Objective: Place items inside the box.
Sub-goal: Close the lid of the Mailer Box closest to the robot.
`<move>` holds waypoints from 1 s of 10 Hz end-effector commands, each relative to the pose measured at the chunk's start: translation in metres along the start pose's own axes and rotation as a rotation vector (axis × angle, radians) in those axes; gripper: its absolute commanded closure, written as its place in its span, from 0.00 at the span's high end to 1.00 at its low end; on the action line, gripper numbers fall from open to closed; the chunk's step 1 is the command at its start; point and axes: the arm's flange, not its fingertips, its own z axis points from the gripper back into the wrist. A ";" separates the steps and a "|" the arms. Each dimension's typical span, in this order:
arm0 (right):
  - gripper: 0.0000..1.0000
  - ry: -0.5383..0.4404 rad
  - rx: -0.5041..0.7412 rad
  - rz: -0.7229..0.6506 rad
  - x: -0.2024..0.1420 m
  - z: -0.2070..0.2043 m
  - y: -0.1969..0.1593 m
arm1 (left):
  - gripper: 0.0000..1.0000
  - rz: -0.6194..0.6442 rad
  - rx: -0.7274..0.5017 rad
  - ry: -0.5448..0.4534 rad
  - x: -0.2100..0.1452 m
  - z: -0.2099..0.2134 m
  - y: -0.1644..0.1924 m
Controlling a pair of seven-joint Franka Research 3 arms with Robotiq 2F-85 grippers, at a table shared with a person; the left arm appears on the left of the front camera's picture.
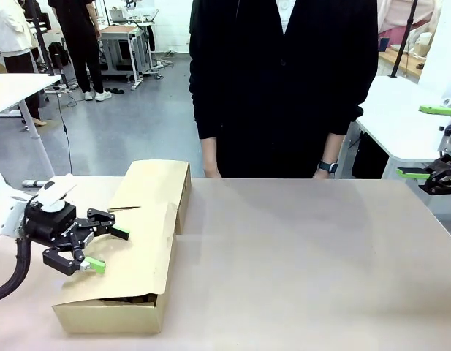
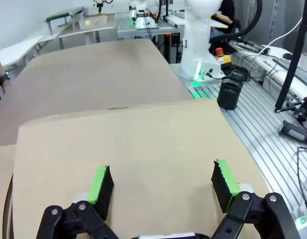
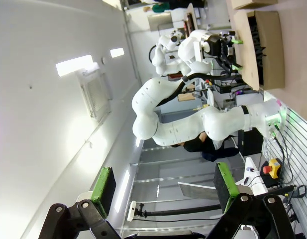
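Nearest the robot's side of the table [image 1: 298, 256], the box [image 1: 115, 314] lies at the left, long and shallow, its near end wall facing the camera. Its wide flap lid [image 1: 137, 256] is down over most of it, leaving a dark slit along the near edge where something dark shows inside, too hidden to tell what. Just above the lid hangs the left gripper [image 1: 101, 250], its jaws spread wide with nothing between the green pads; whether the lower pad touches the cardboard I cannot tell. From the left wrist camera the same gripper [image 2: 162, 184] looks down on the plain tan lid [image 2: 133, 149], fingers well apart and empty.

Beyond the box, touching its far end, sits a smaller carton [image 1: 156, 186], closed. Over at the right edge, well off the table top, the right gripper [image 1: 427, 142] is raised, its green pads spread and empty; its own camera shows the gripper [image 3: 165, 186] open against a wall and ceiling. Farthest away, a person in black [image 1: 283, 80] stands at the far side, hands down at the table's edge
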 end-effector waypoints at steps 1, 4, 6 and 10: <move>1.00 -0.004 0.022 -0.017 -0.002 -0.001 0.006 | 1.00 -0.043 0.067 0.042 0.001 -0.047 -0.084; 1.00 -0.004 0.022 -0.017 -0.002 -0.001 0.006 | 1.00 -0.037 0.029 0.131 -0.005 -0.047 -0.085; 1.00 -0.004 0.022 -0.017 -0.002 -0.001 0.006 | 1.00 -0.038 0.034 0.138 -0.005 -0.047 -0.085; 1.00 -0.004 0.022 -0.017 -0.002 -0.001 0.006 | 1.00 0.143 0.140 0.053 0.041 -0.007 -0.088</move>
